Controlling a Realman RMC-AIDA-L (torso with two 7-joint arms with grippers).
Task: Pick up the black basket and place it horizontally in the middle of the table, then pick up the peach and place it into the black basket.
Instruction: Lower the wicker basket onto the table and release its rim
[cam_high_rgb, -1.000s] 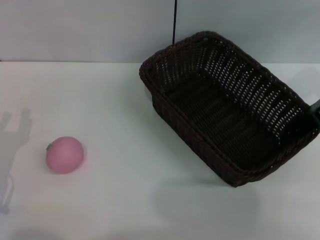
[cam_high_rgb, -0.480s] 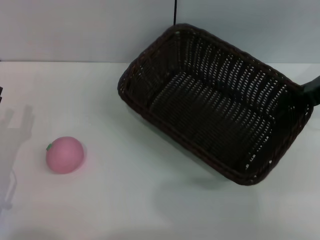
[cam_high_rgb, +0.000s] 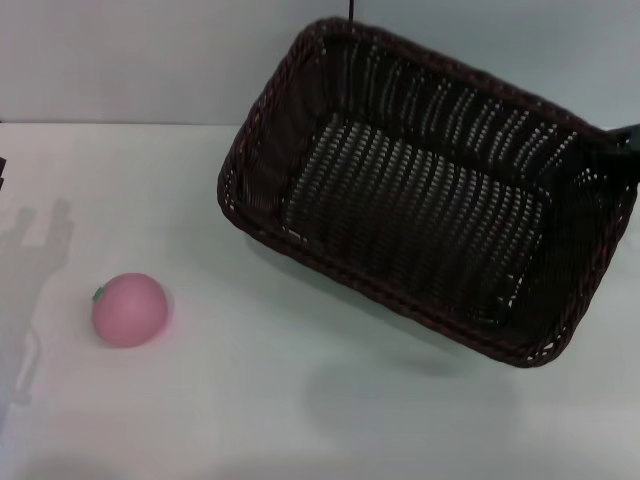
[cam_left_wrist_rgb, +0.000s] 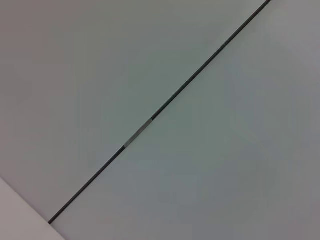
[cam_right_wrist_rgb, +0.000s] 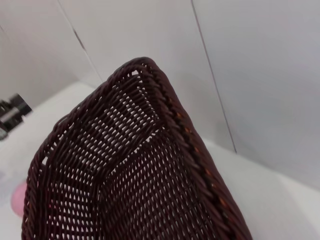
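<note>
The black basket hangs above the white table, tilted with its opening facing me. My right gripper holds its rim at the far right edge; only a dark bit of the gripper shows. The right wrist view looks along the basket's braided rim and into its weave. The pink peach lies on the table at the left, well apart from the basket; a sliver of it shows in the right wrist view. My left gripper shows far off in the right wrist view, off the table's left side.
A pale wall with a thin dark vertical seam stands behind the table. The left wrist view shows only wall panels, a seam and a bit of the white table. The left arm's shadow falls on the table's left part.
The basket has risen off the table and swung, its near-left end moving left and up, its opening tilting more toward me. The peach has not moved.
</note>
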